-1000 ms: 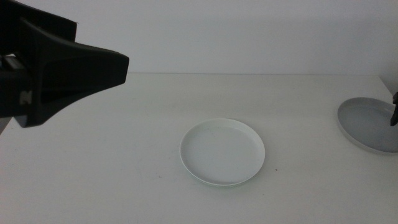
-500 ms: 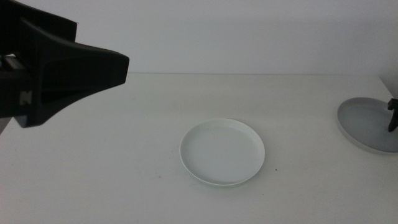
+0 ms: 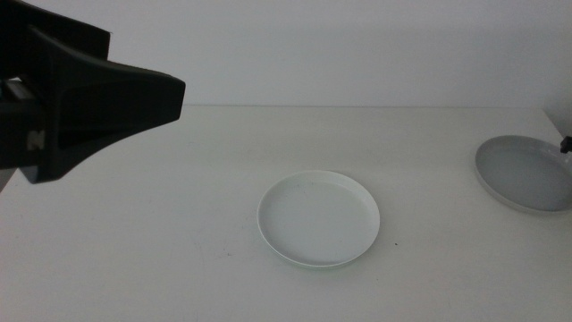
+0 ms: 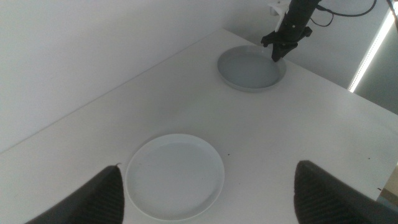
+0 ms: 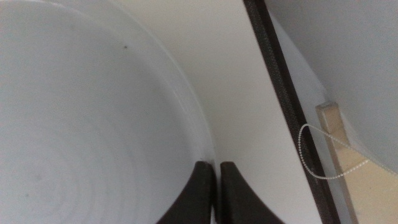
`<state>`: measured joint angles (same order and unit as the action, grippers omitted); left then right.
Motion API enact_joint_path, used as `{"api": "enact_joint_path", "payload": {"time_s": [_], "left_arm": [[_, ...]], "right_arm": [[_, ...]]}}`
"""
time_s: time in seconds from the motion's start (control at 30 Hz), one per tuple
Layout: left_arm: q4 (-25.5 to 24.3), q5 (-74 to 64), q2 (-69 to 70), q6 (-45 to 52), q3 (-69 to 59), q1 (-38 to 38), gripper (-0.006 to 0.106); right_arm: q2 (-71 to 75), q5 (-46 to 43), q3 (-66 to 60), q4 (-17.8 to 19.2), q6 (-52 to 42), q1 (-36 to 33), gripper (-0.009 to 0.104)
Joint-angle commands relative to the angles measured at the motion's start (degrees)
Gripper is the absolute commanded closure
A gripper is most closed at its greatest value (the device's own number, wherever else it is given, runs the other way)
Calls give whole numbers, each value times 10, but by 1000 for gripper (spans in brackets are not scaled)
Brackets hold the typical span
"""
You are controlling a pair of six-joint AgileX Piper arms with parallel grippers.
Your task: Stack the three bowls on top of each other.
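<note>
A cream-white bowl lies flat in the middle of the table, also seen in the left wrist view. A light grey bowl is at the far right, close to the table's edge. My right gripper is shut on that bowl's rim, and it shows from afar in the left wrist view at the grey bowl's far side. Only its tip enters the middle view. My left gripper hangs high to the left of the white bowl, jaws wide apart and holding nothing.
The left arm's dark body fills the upper left of the middle view. The table's dark right edge runs just beyond the grey bowl, with a wooden part past it. A white wall stands behind the table.
The grey bowl has shifted a little to the left. The right gripper has slid almost out of the middle view. The left arm and white bowl stayed put.
</note>
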<state>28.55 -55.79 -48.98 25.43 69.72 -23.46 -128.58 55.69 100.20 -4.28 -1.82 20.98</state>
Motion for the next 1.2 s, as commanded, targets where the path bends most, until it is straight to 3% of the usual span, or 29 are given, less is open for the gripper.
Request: {"api": "enact_joint_path", "payload": {"time_s": [0.0,0.27,0.47,0.73,1.17], "left_arm": [[4,8,2,-1,-2,0,7],[4,10,2,-1,-2,0,7],[1,10,2,-1,-2,0,7],[-1,18,2,-1,-2,0,7],[-2,46,2,-1,-2,0,7]], "right_arm": [[27,8,0,-5,-7,-10,98],[115,15,0,-52,-18,-139,98],[126,49,0,-121,-42,-245,98],[126,56,-11,-121,-53,-360,98],[120,10,-77,-128,-56,-392,98]]}}
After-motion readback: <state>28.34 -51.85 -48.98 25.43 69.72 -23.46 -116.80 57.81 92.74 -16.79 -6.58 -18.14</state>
